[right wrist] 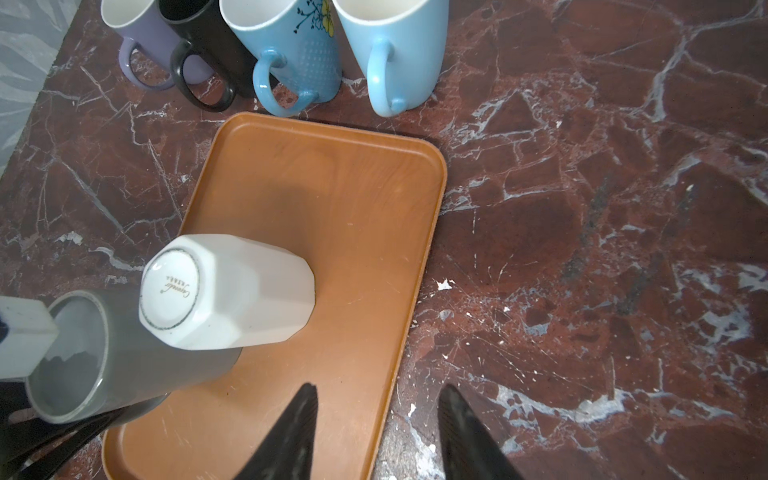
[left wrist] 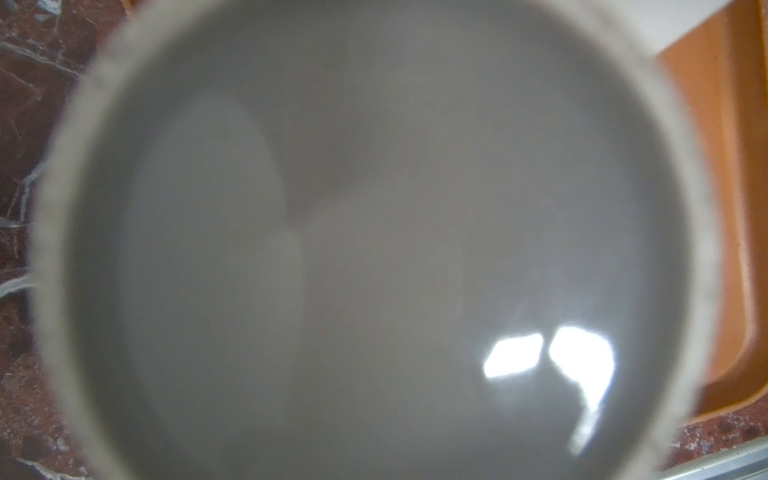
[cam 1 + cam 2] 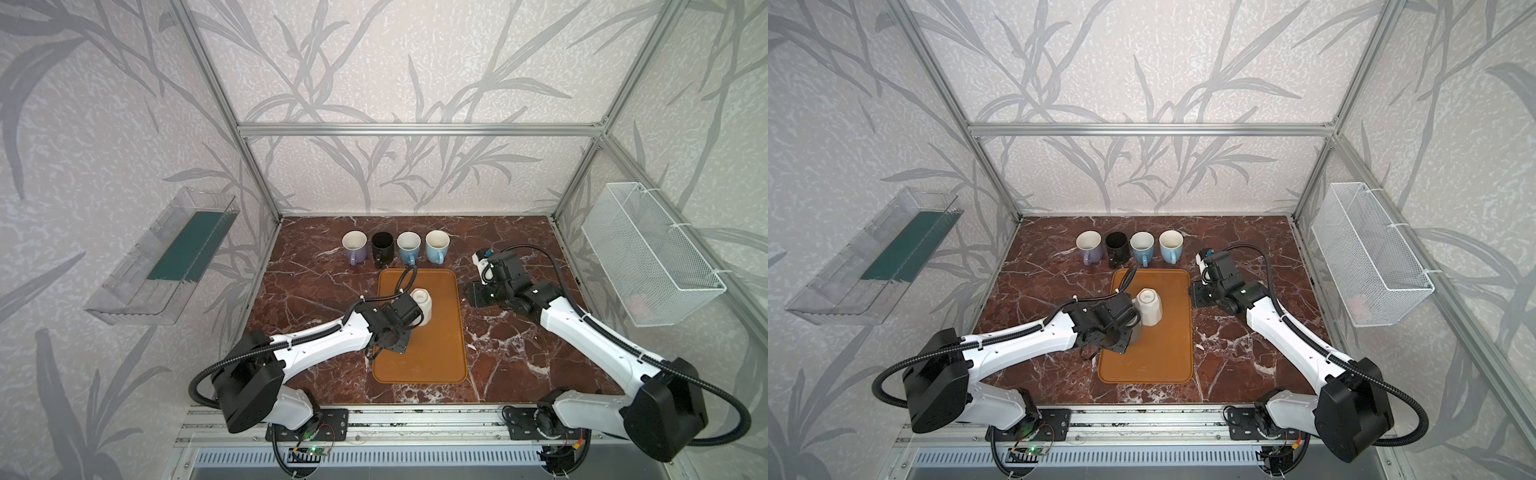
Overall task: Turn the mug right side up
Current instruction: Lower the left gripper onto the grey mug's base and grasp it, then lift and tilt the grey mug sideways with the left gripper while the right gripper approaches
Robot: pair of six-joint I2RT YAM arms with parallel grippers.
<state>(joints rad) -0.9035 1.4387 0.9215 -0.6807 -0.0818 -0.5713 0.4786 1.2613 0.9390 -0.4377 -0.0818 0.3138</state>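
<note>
- Plainly, the left gripper (image 3: 1121,319) sits at the mouth of the grey mug (image 1: 158,370), over the left edge of the orange tray (image 1: 332,208). Its fingers are clenched on the mug.
- The grey mug stands upright, mouth up, and its blurred inside fills the left wrist view.
- The right gripper (image 1: 376,392) hangs released at the tray's right edge, nothing between its jaws.
- A white faceted mug (image 1: 232,291) stands upside down on the tray, just beside the grey one.
- A lilac mug (image 1: 137,33), black mug (image 1: 208,37), patterned blue mug (image 1: 291,45) and pale blue mug (image 1: 399,50) stand upright in a row just beyond the tray's far edge, on the marble tabletop (image 1: 582,249).
</note>
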